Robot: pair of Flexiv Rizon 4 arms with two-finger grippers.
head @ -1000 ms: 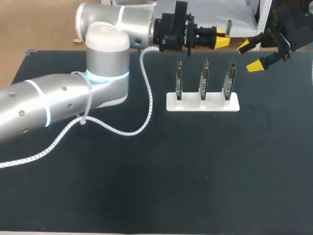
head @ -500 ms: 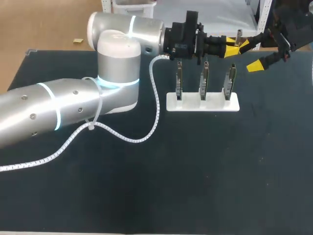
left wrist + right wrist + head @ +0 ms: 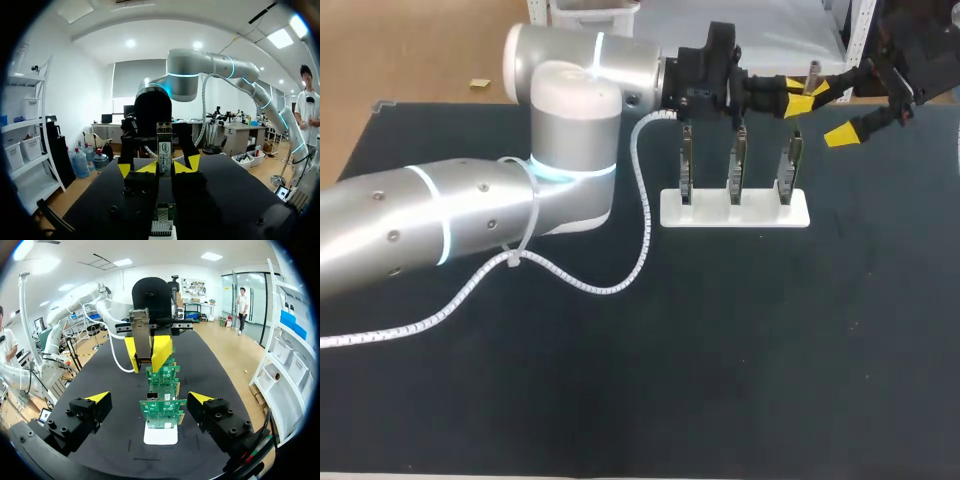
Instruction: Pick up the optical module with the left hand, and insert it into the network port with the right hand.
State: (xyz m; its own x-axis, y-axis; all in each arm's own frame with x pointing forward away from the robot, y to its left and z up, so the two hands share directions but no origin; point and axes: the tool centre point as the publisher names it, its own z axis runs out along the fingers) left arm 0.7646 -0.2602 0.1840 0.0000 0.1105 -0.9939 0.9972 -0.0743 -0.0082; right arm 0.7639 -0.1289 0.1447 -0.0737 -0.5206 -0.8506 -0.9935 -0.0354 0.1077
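Black table (image 3: 720, 350) below, white stand (image 3: 734, 212) carrying three upright circuit boards (image 3: 736, 165). Left gripper (image 3: 800, 96) hovers above the stand, jaws clamped on the optical module (image 3: 811, 72). Right gripper (image 3: 833, 113) sits off the stand's right end, jaws wide.

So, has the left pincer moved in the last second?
Yes. The left pincer moved right relative to the white stand, closer to the right pincer.
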